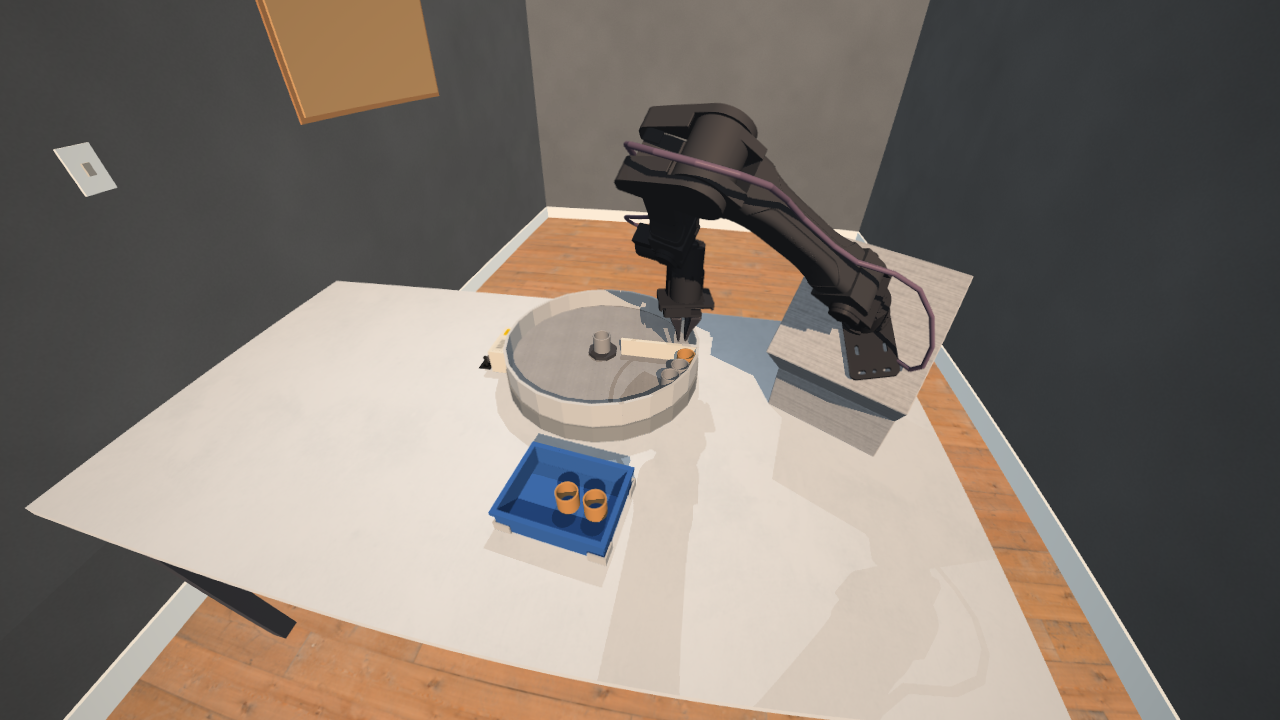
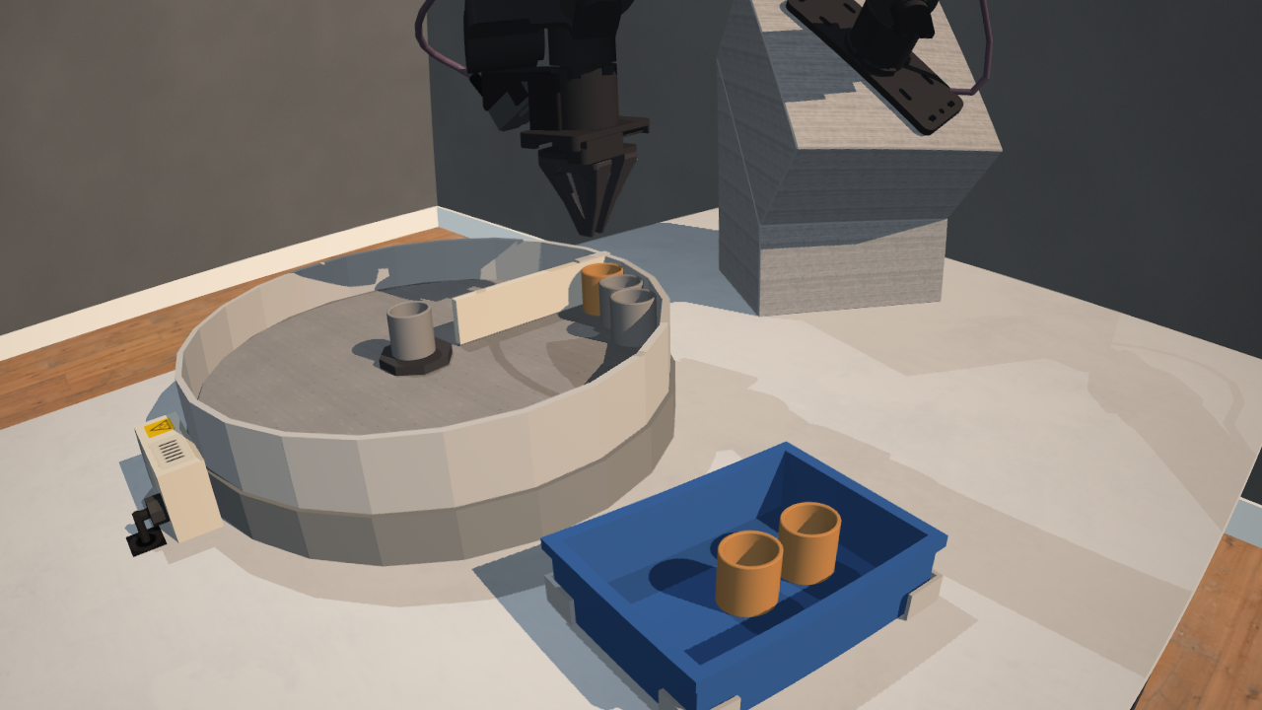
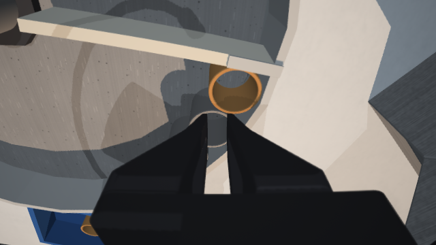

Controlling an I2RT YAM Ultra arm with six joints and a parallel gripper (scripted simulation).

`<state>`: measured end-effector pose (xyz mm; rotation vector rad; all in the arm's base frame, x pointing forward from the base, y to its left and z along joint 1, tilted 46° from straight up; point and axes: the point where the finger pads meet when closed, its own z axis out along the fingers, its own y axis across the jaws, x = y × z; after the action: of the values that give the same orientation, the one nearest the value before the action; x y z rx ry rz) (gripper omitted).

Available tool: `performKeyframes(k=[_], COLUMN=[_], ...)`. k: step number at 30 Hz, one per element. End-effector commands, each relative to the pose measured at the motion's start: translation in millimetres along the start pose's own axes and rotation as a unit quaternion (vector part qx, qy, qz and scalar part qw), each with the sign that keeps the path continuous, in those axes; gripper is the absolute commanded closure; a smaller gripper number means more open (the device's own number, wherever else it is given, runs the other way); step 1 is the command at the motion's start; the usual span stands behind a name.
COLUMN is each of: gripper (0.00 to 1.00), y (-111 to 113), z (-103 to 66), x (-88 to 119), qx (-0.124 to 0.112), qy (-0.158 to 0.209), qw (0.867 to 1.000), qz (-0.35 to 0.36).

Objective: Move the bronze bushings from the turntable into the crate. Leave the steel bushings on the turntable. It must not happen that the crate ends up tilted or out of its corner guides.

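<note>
My gripper (image 1: 683,340) (image 2: 589,235) (image 3: 216,122) hangs point-down above the turntable (image 1: 595,413) (image 2: 370,472) (image 3: 44,85), near its rim on the side toward my pedestal (image 1: 827,402) (image 2: 851,264) (image 3: 422,136). I have my fingers drawn nearly together, only a slim gap between them, and I hold nothing. Below me, inside the turntable's wall, one bronze bushing (image 1: 684,356) (image 2: 595,291) (image 3: 235,102) stands upright, tucked by the outer end of the cream divider (image 1: 650,349) (image 2: 521,300) (image 3: 119,43). Next along the turntable's wall comes a grey steel bushing (image 1: 677,366) (image 2: 617,287) (image 3: 216,131), close up against the bronze one, and in my wrist view its mouth shows past and between my fingertips. Just beyond it, by the same turntable wall, is a second steel bushing (image 1: 667,376) (image 2: 632,318); I cannot make that one out from my wrist. A third steel bushing (image 1: 601,342) (image 2: 411,331) (image 3: 7,17) stands at the turntable's middle on a dark hub (image 1: 602,354) (image 2: 414,362) (image 3: 24,39). Beside the turntable, on the table, the blue crate (image 1: 554,534) (image 2: 670,492) (image 3: 35,224) sits level among its corner guides (image 1: 597,558) (image 2: 922,596). Two bronze bushings (image 1: 566,497) (image 2: 748,574) (image 3: 89,227) stand upright in it, side by side, so of the three bronze ones I can see, one remains to be moved off the turntable.
</note>
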<state>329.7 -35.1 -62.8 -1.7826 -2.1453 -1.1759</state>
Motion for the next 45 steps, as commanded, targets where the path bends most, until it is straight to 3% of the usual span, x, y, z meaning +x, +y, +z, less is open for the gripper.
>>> performKeyframes(k=[1,15,21,45], gripper=[0.87,0.87,0.87,0.87], y=[1.7,1.9,17.9,18.0], z=[-9.7,-9.8,-14.3,-14.3], x=[-3.5,-3.6,-10.5,-10.5], qx=[-0.015,-0.015,-0.023,-0.023], qy=[-0.011,-0.011,-0.02,-0.019], qw=[1.0,1.0,1.0,1.0], qz=[0.004,0.004,-0.006,-0.008])
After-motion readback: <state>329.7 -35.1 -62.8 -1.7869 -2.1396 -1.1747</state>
